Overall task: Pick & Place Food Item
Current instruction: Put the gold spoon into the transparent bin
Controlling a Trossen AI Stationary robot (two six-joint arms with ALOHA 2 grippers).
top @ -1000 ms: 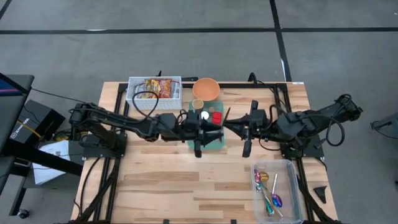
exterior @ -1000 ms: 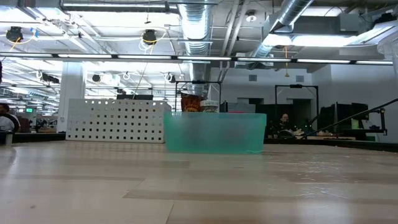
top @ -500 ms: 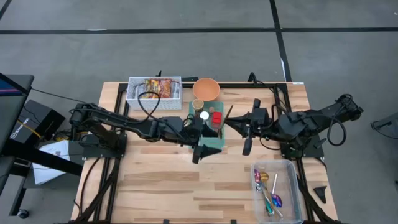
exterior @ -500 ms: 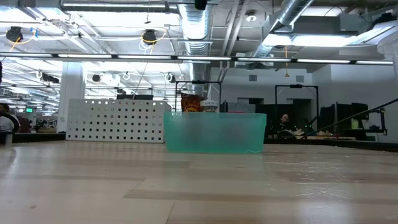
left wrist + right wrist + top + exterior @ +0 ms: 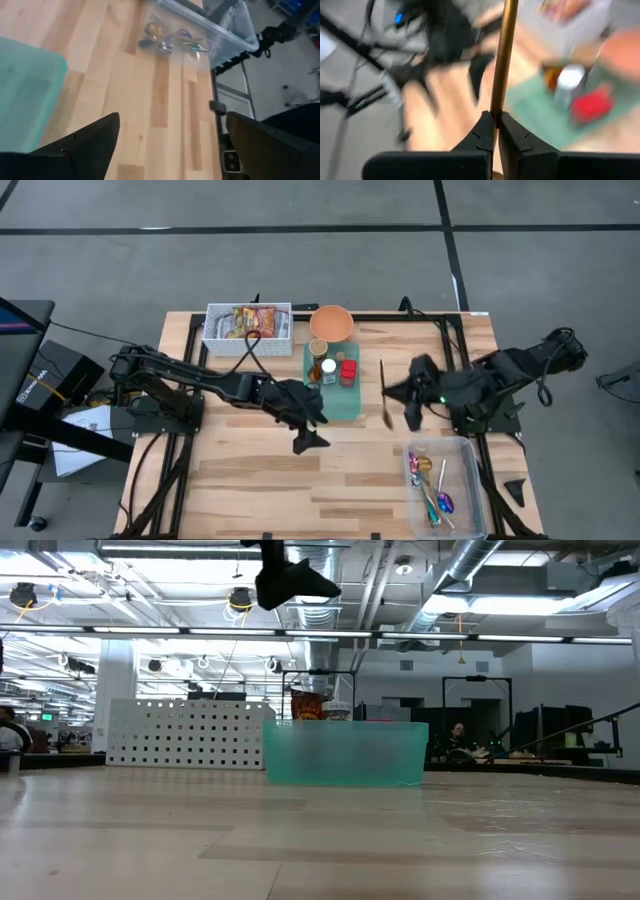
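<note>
Fingers: left gripper (image 5: 304,437) spread wide, empty, beside green bin (image 5: 338,402). Right gripper (image 5: 397,402) clamped on gold utensil (image 5: 384,392). Judged placement done; nxt: utensil toward clear bin.

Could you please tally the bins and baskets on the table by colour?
White basket: 1
Green bin: 1
Clear bin: 1
Total: 3

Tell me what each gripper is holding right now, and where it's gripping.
The right gripper is shut on a thin golden utensil handle, pinched partway along. The left gripper is open, holding nothing.
</note>
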